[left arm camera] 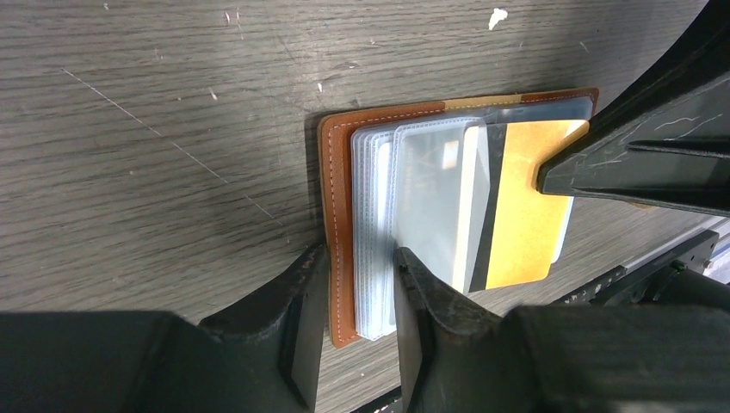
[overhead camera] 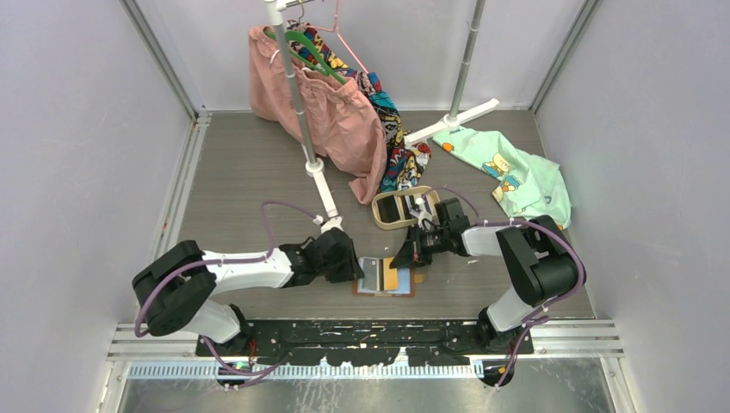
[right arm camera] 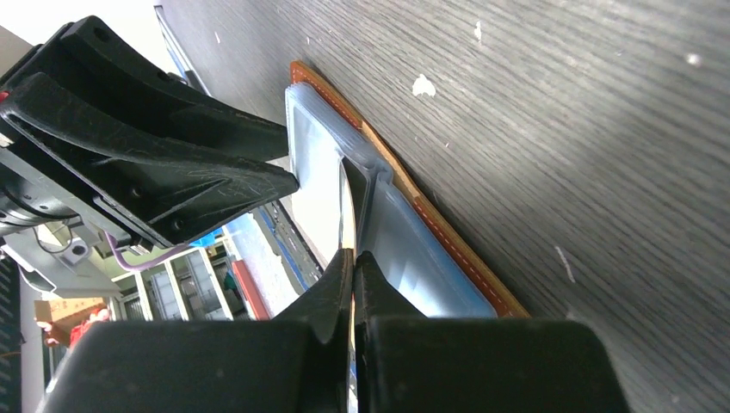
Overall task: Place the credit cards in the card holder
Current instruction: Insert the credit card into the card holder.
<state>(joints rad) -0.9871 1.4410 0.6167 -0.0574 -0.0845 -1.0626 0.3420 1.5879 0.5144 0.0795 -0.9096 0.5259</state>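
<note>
The tan-brown card holder (overhead camera: 368, 291) lies open on the table, its clear pockets facing up. My left gripper (overhead camera: 353, 267) is part open at the holder's left cover and pocket stack (left arm camera: 343, 215); its fingers (left arm camera: 301, 318) straddle them. My right gripper (overhead camera: 411, 251) is shut on a yellow-orange credit card (left arm camera: 525, 206) with a dark stripe. The card lies partly inside a clear pocket. In the right wrist view the card (right arm camera: 345, 215) is edge-on between the closed fingers (right arm camera: 336, 292), above the holder (right arm camera: 448, 237). Other cards lie in the beige tray.
An oval beige tray (overhead camera: 379, 217) holding dark cards sits just behind the right gripper. A white rack base (overhead camera: 323, 185) and pole with a pink garment (overhead camera: 336, 112) stand behind the left arm. A mint-green cloth (overhead camera: 516, 172) lies at the back right.
</note>
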